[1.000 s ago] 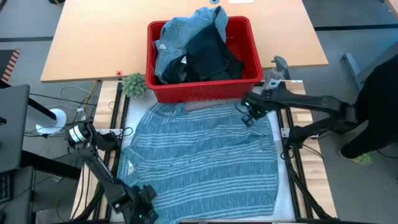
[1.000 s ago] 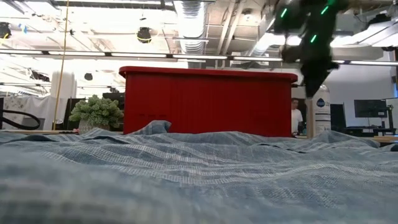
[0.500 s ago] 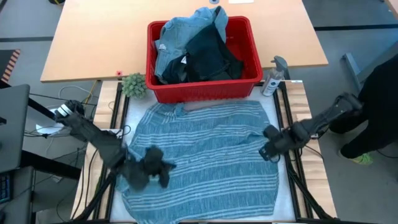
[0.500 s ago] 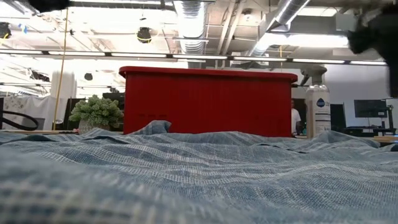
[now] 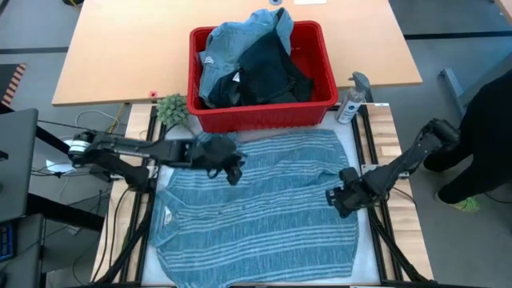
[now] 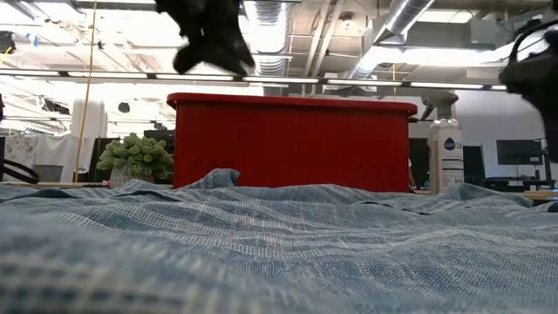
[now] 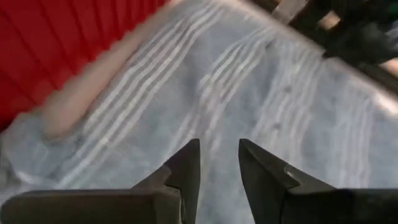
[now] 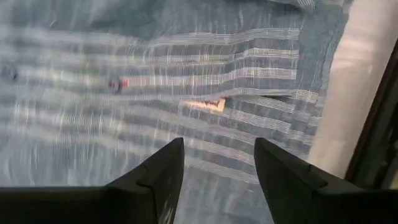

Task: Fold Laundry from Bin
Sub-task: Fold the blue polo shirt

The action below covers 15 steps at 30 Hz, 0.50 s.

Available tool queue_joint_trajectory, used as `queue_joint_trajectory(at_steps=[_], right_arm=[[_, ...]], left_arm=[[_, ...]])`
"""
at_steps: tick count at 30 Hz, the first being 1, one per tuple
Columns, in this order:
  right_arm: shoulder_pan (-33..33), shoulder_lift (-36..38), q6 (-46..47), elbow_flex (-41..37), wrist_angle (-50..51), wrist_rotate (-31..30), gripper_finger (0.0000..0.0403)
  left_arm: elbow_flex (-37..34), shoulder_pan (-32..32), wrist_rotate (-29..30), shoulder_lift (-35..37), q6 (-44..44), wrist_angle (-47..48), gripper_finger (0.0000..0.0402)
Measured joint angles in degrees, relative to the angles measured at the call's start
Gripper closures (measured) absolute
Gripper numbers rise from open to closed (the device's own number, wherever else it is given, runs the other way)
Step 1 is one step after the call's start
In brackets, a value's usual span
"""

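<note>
Striped shirt (image 5: 256,208) spread flat on the surface (image 5: 365,156), nearest the viewer. Right end effector (image 5: 340,202) over the shirt's right edge, fingers (image 8: 158,171) spread apart, holding nothing. Left end effector (image 5: 234,170) above the shirt's upper left part near the bin, fingers (image 7: 186,168) parted by a narrow gap, empty. Red bin (image 5: 320,102) farther back, holding the remaining clothes (image 5: 248,60). Spray bottle (image 5: 350,100) and small plant (image 5: 171,109) flank the bin.

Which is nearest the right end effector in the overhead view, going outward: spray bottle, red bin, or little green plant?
From the right end effector, at the striped shirt's right edge:
1. Spray bottle, past it by the bin's right corner.
2. Red bin, at the shirt's far edge.
3. Green plant, by the bin's left corner, farthest.
</note>
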<state>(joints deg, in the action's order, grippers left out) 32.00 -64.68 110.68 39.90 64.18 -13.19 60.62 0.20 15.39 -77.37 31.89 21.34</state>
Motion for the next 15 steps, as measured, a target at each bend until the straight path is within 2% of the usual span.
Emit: queue_joint_trajectory(at_steps=[5,8,15], right_arm=[[-5.8,-5.0,5.6,0.0,2.0,0.0,0.0195],[-9.0,-7.9,5.7,0.0,2.6,0.0,0.0199],[-15.0,-12.9,1.0,0.0,0.7,1.3,0.0200]], left_arm=[[0.0,7.7,-10.0,-3.0,-6.3,-0.4,0.0302],[0.0,10.9,-15.1,-5.6,-9.3,-0.3,0.0302],[0.0,14.5,-21.3,-11.2,-15.2,-0.2,0.0302]])
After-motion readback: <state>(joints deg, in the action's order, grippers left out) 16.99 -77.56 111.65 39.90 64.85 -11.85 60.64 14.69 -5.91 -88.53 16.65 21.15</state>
